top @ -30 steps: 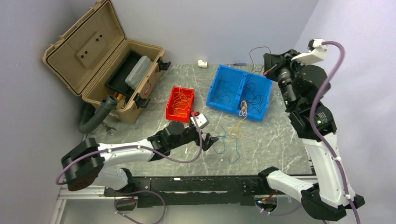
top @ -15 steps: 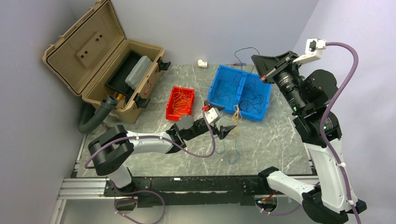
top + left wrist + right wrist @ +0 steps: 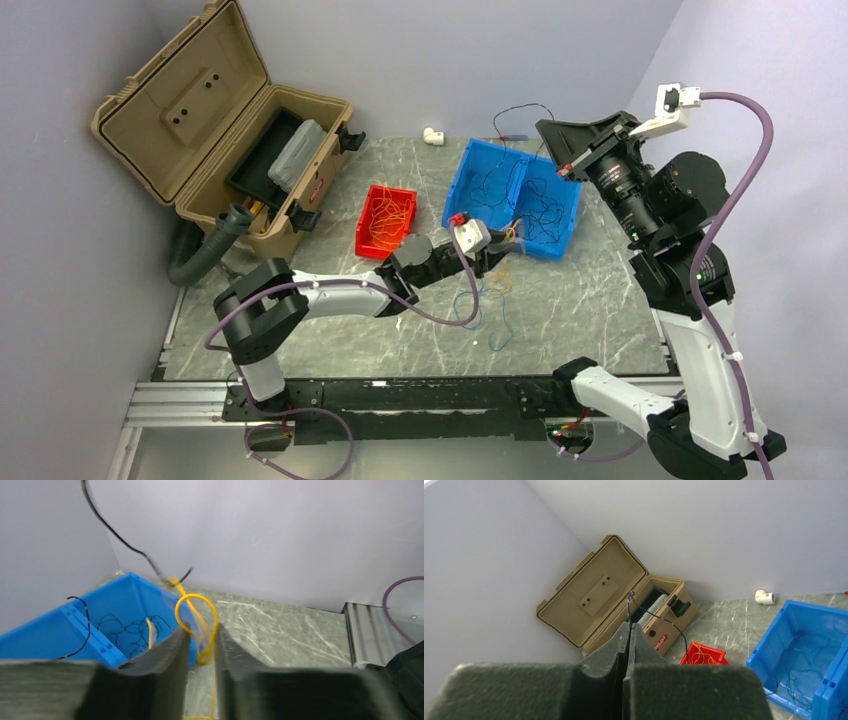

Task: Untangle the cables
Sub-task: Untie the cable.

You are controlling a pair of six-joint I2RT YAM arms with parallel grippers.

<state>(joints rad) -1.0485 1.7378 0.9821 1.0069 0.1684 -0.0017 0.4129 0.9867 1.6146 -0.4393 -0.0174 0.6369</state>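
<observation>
My right gripper (image 3: 565, 160) is raised above the blue bin (image 3: 455, 205) and is shut on a thin black cable (image 3: 631, 600). That cable (image 3: 520, 106) arcs up and drops into the bin, where more dark cables (image 3: 545, 215) lie in the right compartment and blue ones (image 3: 490, 190) in the left. My left gripper (image 3: 505, 247) reaches to the middle of the bin's near edge. In the left wrist view a yellow cable loop (image 3: 186, 600) stands in the narrow gap of the left gripper (image 3: 200, 630), which still shows table through it. Yellow and blue cables (image 3: 497, 290) trail on the table.
A red bin (image 3: 366, 222) holding orange cables stands left of the blue bin. An open tan toolbox (image 3: 230, 130) fills the back left, with a grey hose (image 3: 205, 255) and a wrench (image 3: 232, 275) beside it. A white fitting (image 3: 432, 135) lies at the back wall.
My left arm has stretched rightward to the middle of the blue bin's near edge and its jaws have narrowed around the yellow loop. The right gripper lifted the black cable, and moved a little to the side.
</observation>
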